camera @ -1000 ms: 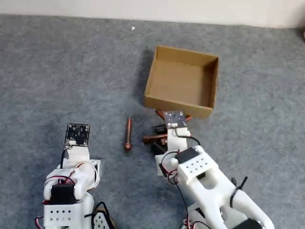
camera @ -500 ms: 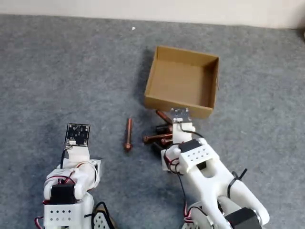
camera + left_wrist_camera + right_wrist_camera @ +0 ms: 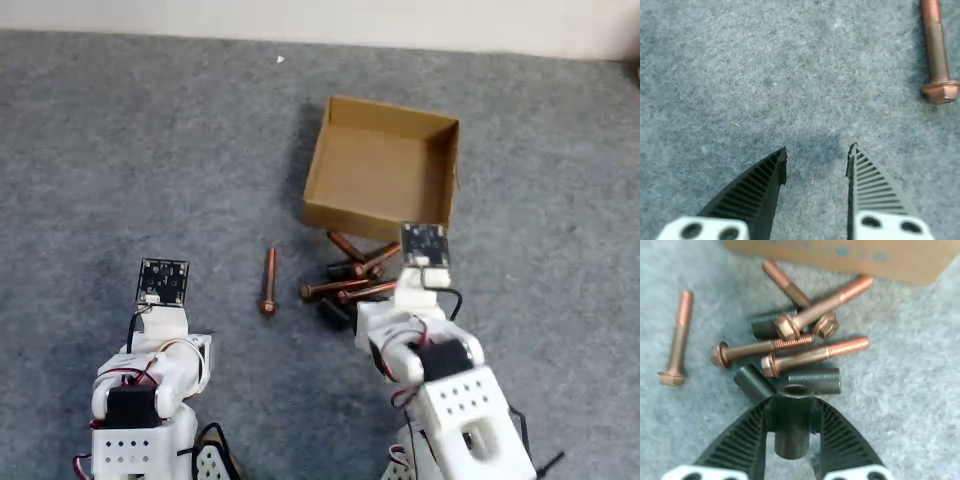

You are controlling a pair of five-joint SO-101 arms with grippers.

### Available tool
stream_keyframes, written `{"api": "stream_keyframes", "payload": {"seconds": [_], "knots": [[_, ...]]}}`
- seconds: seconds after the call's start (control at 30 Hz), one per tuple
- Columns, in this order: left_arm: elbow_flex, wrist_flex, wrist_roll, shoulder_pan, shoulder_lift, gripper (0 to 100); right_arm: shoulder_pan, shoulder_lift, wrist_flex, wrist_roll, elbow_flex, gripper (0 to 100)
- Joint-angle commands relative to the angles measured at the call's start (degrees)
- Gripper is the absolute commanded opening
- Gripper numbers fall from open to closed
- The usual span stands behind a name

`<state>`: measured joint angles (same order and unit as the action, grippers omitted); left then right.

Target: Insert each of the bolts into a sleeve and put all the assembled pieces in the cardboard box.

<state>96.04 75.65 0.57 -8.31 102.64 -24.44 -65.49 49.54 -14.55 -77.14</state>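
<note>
Right claw: the right gripper [image 3: 791, 407] pinches a dark cylindrical metal sleeve [image 3: 791, 425] mid-length, bore facing the heap of copper-coloured bolts [image 3: 800, 342].
Left claw: the left gripper [image 3: 818, 148] is spread over grey carpet [image 3: 740, 75], near a lone copper bolt [image 3: 936, 50].
Box: the brown cardboard box [image 3: 370, 215] sits just beyond the heap.
Technique: keep the bore clear and level. Probably best to grasp the lone bolt near its head, thread free.

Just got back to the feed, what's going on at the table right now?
The right tool is closed on a dark sleeve at the edge of the pile of bolts and sleeves, which lies in front of the cardboard box. The left tool hangs open over bare carpet, beside a lone bolt. The box is empty.
</note>
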Motion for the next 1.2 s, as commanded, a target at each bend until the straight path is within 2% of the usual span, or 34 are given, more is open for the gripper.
{"api": "stream_keyframes", "payload": {"seconds": [0.0,0.13,0.33,0.57,0.9,1.17], "knots": [[1.2,0.3,-0.8,-0.4,0.4,22,1.9,-9.2,0.5,-1.6,-1.7,0.5],[1.2,0.4,-0.6,-0.4,0.4,22,6.8,-16.4,0.5,-5.7,-2.9,0.5],[1.2,0.4,-0.6,1.5,0.4,22,10.3,-20.9,0.6,-5.8,-2.9,0.5],[-1.9,0.7,-1.0,1.2,0.4,22,12.2,-21.0,0.5,-8.9,-2.9,0.5],[-13.1,0.4,-1.0,-6.4,0.4,22,12.4,-21.0,0.5,-8.9,-2.9,0.5],[-20.4,0.4,-1.8,-5.4,0.4,22,12.4,-21.0,0.5,-8.9,-2.9,0.5]]}}
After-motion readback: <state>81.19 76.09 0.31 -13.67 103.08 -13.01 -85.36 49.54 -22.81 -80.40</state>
